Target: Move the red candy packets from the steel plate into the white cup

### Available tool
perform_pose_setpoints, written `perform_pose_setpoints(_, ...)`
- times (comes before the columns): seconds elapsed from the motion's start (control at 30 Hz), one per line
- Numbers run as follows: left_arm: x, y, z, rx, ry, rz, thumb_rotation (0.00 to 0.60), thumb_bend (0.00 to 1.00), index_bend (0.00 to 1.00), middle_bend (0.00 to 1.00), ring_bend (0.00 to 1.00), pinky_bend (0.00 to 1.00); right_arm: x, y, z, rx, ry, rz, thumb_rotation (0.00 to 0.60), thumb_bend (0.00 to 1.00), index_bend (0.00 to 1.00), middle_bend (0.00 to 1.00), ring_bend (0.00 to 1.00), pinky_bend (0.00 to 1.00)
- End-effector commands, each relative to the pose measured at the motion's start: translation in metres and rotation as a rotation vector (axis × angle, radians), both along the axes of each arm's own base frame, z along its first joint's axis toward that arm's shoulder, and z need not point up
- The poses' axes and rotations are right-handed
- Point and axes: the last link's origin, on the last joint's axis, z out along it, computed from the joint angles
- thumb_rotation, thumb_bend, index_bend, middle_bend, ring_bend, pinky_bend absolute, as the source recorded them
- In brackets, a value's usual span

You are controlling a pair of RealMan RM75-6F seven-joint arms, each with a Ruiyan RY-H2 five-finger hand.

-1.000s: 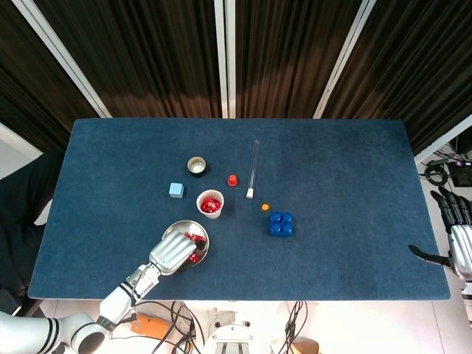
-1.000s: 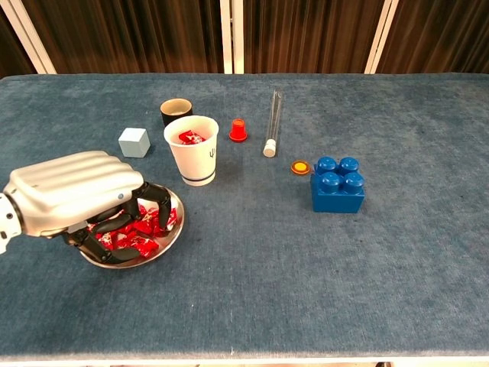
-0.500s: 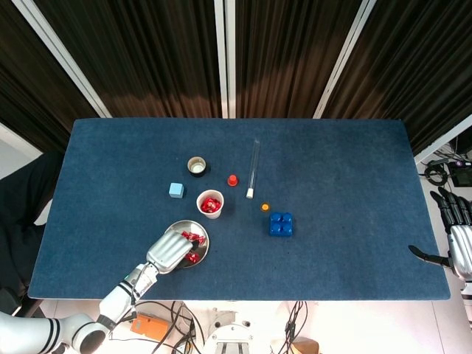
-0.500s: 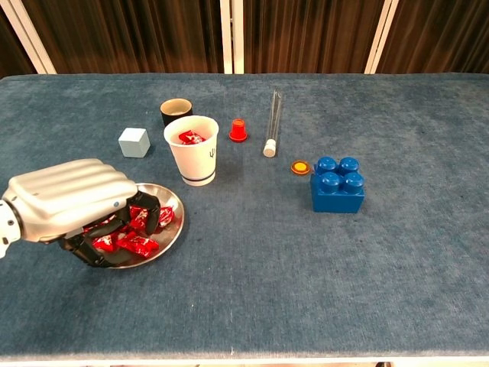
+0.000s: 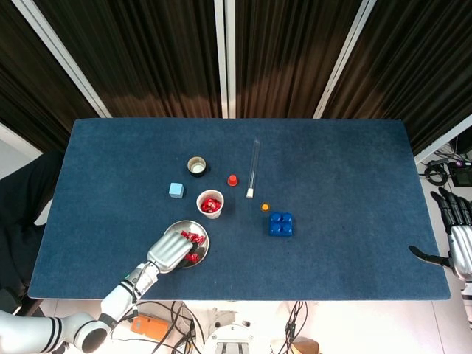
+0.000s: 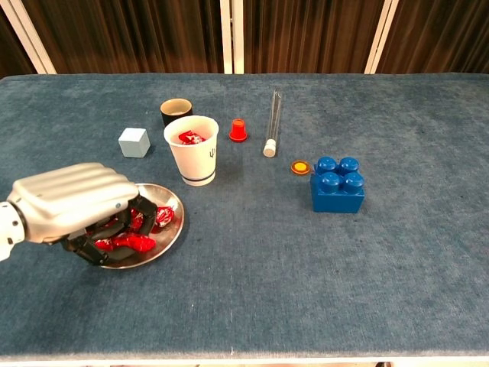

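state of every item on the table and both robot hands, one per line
left robot hand: fingers curled down into the plate among the packets; grip unclear
right robot hand: off the table edge, fingers apart, holding nothing
steel plate: holds red candy packets
white cup: upright, packets inside
black cup: upright
test tube: lying flat
red cap: upright

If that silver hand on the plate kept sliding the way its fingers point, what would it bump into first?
Probably the white cup: the left hand points up-right across the steel plate, past the red candy packets. Height is unclear.
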Motion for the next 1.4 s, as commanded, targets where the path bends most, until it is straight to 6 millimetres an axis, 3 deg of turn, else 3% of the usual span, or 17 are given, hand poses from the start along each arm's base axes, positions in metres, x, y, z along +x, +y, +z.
perform_pose_setpoints(0.03,0.009,0.005,0.019,0.037,-0.086,0.02,0.6,0.36,0.57,0.85,0.77,0.79,0.0,0.0,0.0,0.0,0.0,0.001,0.6,0.16,0.0,0.06,0.0,0.1)
perform_pose_setpoints(0.23,0.035,0.029,0.056,0.117,-0.25,0.024,0.6,0.35,0.57,0.85,0.77,0.79,0.0,0.0,-0.001,0.0,-0.003,0.004,0.6,0.16,0.0,0.06,0.0,0.1)
perform_pose_setpoints(0.33,0.053,0.047,0.066,0.137,-0.307,0.023,0.6,0.35,0.57,0.85,0.77,0.79,0.001,-0.001,-0.001,0.001,-0.005,0.006,0.6,0.16,0.0,0.06,0.0,0.1)
perform_pose_setpoints(0.53,0.077,0.086,0.06,0.138,-0.306,0.049,0.6,0.36,0.57,0.85,0.77,0.79,0.0,-0.001,-0.001,0.001,-0.008,0.005,0.6,0.16,0.0,0.06,0.0,0.1)
perform_pose_setpoints(0.73,0.085,0.11,0.042,0.142,-0.23,0.093,0.6,0.36,0.55,0.85,0.77,0.79,-0.002,0.0,-0.001,0.0,-0.007,-0.001,0.6,0.16,0.0,0.06,0.0,0.1)
perform_pose_setpoints(0.93,0.081,0.117,0.031,0.138,-0.169,0.13,0.6,0.34,0.51,0.85,0.77,0.79,-0.004,0.0,0.0,-0.002,-0.008,-0.012,0.6,0.16,0.0,0.06,0.0,0.1)
perform_pose_setpoints(1.17,0.078,0.114,0.032,0.138,-0.172,0.141,0.6,0.28,0.29,0.84,0.76,0.79,-0.003,-0.002,-0.002,0.004,-0.008,-0.011,0.6,0.16,0.0,0.06,0.0,0.1)
perform_pose_setpoints(1.4,0.072,0.101,0.05,0.187,-0.234,0.117,0.6,0.25,0.27,0.84,0.76,0.79,-0.002,-0.003,-0.002,0.004,-0.008,-0.006,0.6,0.16,0.0,0.06,0.0,0.1)
